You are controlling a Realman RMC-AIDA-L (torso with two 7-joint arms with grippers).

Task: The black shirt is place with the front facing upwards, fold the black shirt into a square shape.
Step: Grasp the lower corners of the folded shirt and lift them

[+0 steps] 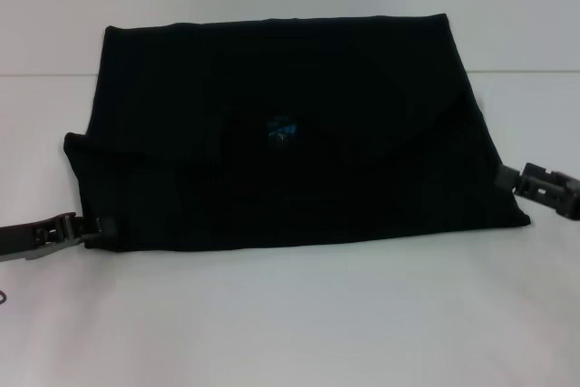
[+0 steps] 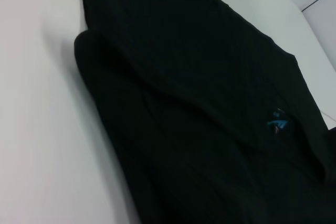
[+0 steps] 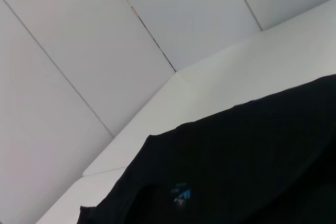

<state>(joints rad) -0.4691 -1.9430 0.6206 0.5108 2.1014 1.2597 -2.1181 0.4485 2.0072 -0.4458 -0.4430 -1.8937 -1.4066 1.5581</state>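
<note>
Black shirt: soft matte black cloth, folded to a broad four-sided slab wider at its near edge, lying flat on the white table.
Neck label: small blue patch, near the shirt's middle.
Surface: smooth, faint fold ridges; a small bulge at the shirt's left edge.
Left gripper: at the shirt's near left corner, touching the hem; grip cannot be told.
Right gripper: at the shirt's right edge, touching; grip cannot be told.
</note>
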